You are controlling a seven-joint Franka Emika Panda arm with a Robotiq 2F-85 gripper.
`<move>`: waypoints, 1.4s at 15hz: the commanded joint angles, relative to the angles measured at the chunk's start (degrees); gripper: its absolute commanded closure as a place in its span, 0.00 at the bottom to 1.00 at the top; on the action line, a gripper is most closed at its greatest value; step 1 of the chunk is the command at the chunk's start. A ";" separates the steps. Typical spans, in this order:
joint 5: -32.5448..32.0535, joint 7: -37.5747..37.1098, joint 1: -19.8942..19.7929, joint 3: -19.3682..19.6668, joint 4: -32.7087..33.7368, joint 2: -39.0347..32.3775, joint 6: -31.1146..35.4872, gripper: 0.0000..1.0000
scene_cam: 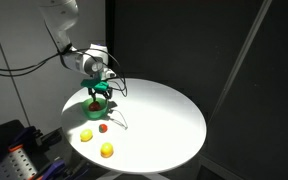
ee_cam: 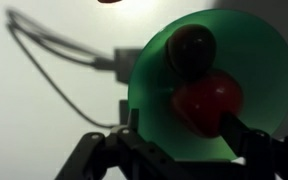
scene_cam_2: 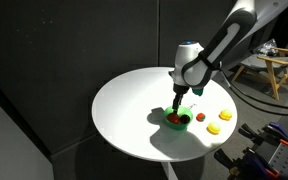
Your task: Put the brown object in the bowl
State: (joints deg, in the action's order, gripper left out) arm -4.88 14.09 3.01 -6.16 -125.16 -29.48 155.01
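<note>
Two things lie in the green bowl (ee_cam: 149, 100): the brown lump (ee_cam: 191, 48) and a red ball (ee_cam: 209, 100), touching. The end effector (ee_cam: 174, 152) hangs above, fingers spread wide, holding nothing, over the white bench (scene_cam: 164, 110).

- The bowl (ee_cam: 154, 100) (bright green, round) stands upright, mouth up.
- The brown object (ee_cam: 189, 48), a dark roundish lump, lies inside the bowl, near its rim.

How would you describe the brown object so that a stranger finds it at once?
On the round white table stands one green bowl. Inside lie two balls; the brown object is the dark one, beside the bright red ball.
</note>
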 commanded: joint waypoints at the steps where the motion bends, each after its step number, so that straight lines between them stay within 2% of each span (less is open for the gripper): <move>1: -0.08 -0.44 -0.41 -0.33 -0.47 0.85 0.37 0.04; 2: -0.18 -1.08 -0.17 -0.05 -0.95 1.64 0.55 0.00; 8: -0.81 -5.42 1.27 1.38 -4.56 6.70 1.44 0.01; 14: -1.85 -11.25 2.76 4.01 -11.81 14.95 1.25 0.00; 18: -1.12 -11.78 2.10 4.06 -16.67 20.43 -1.08 0.00; 21: 1.72 -8.88 0.98 2.71 -19.78 24.49 -3.25 0.00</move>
State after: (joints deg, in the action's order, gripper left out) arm -4.88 4.15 4.94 -2.38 -140.92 -10.64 154.26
